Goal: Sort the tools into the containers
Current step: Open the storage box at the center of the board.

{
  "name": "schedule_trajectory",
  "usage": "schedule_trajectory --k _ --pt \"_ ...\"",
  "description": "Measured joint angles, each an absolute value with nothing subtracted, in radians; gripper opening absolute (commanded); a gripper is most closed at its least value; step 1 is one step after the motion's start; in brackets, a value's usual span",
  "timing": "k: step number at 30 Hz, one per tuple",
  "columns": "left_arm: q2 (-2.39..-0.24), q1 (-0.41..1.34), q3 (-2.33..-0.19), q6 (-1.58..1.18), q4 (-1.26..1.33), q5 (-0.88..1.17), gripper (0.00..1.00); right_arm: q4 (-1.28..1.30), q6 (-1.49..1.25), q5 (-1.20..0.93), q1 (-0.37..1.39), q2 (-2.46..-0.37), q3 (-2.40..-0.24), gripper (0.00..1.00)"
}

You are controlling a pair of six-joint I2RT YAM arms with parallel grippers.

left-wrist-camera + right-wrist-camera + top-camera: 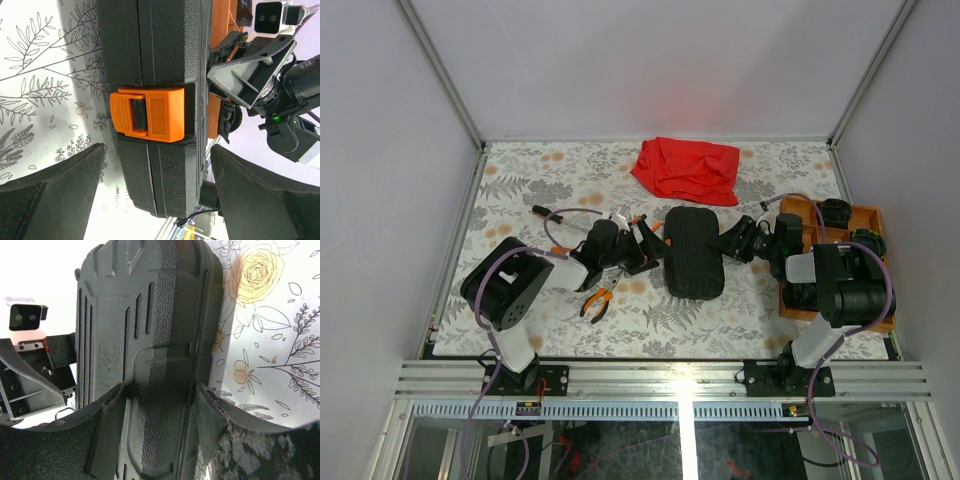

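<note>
The sorting is barely starting, I think. The black case point(693, 255) is lying closed mid-table, the orange tray point(866, 212) sitting at its right. The left gripper point(653, 247) is reaching around the orange latch point(147, 114), jaws wide apart. The right gripper point(726, 243) is squeezing the case's other side. Pliers point(597, 303) and a screwdriver point(548, 212) are lying loose on the left. White walls point(650, 60) are standing around the flowery table point(520, 180); a red cloth point(686, 168) is lying behind.
</note>
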State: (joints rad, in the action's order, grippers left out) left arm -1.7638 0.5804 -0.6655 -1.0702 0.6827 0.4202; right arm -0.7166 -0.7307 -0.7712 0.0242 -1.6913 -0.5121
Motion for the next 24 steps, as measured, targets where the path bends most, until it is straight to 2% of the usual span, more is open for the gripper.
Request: schedule_trajectory --k 14,24 --pt "-1.86 0.568 -0.705 -1.101 0.794 0.446 0.82 -0.755 -0.749 -0.785 0.019 -1.706 -0.504 0.4" --pt "-1.887 0.568 -0.725 -1.089 0.813 0.45 0.69 -0.785 -0.763 -0.791 0.019 -1.719 -0.5 0.39"
